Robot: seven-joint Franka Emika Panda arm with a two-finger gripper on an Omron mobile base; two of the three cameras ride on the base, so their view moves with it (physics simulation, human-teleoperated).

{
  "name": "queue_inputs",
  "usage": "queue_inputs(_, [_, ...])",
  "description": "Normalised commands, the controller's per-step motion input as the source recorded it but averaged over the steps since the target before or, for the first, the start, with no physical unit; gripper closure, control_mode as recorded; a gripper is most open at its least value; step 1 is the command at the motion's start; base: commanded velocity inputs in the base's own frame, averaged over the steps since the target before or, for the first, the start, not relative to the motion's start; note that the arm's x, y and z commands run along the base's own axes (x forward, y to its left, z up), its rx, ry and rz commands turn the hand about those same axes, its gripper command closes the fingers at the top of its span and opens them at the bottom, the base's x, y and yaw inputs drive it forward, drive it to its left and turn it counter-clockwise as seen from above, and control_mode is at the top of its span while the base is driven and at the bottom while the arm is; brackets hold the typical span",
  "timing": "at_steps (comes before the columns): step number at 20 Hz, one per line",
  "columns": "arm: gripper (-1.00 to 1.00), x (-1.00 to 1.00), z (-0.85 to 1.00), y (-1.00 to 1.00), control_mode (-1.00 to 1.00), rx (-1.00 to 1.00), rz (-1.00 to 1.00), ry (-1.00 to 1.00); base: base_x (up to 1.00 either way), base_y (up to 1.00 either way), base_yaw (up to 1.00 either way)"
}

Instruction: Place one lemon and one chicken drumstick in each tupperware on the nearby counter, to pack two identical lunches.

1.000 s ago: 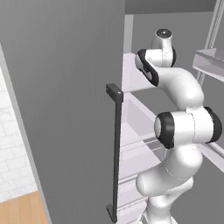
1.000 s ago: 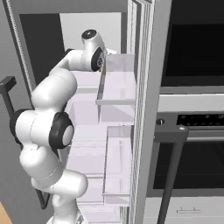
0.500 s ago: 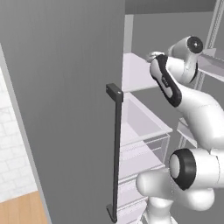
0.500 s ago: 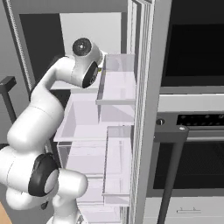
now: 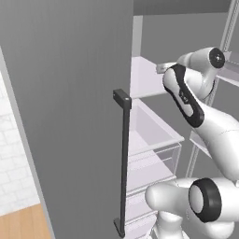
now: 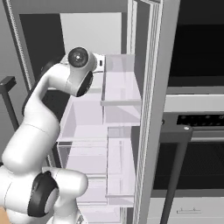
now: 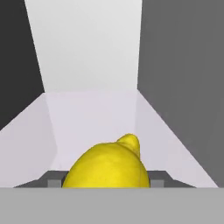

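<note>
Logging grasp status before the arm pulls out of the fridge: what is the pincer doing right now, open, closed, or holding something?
Pincer: closed on the lemon, which sits between its two fingertips above the fridge shelf.

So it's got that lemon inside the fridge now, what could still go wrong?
The lemon is round and sits between the gripper fingers near their tips, so it might slip or roll out on the way. Also, the arm reaches deep over a fridge shelf, with the open fridge door close beside it; pulling back carelessly could knock the shelf or door.
</note>
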Motion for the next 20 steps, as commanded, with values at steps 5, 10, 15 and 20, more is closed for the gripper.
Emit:
queue_inputs(5, [1.0,-0.52,0.13,1.0,-1.0,-0.24,0.04,0.0,0.0,0.0,0.0])
queue_inputs(10, [1.0,-0.47,-0.01,0.19,-1.0,-0.06,-0.05,0.01,0.0,0.0,0.0])
queue_inputs(15, [1.0,-1.0,-0.05,-0.21,-1.0,-0.04,0.0,-0.02,0.0,0.0,0.0])
queue_inputs(20, [1.0,-1.0,-0.81,0.16,-1.0,-0.15,0.0,0.13,0.0,0.0,0.0])
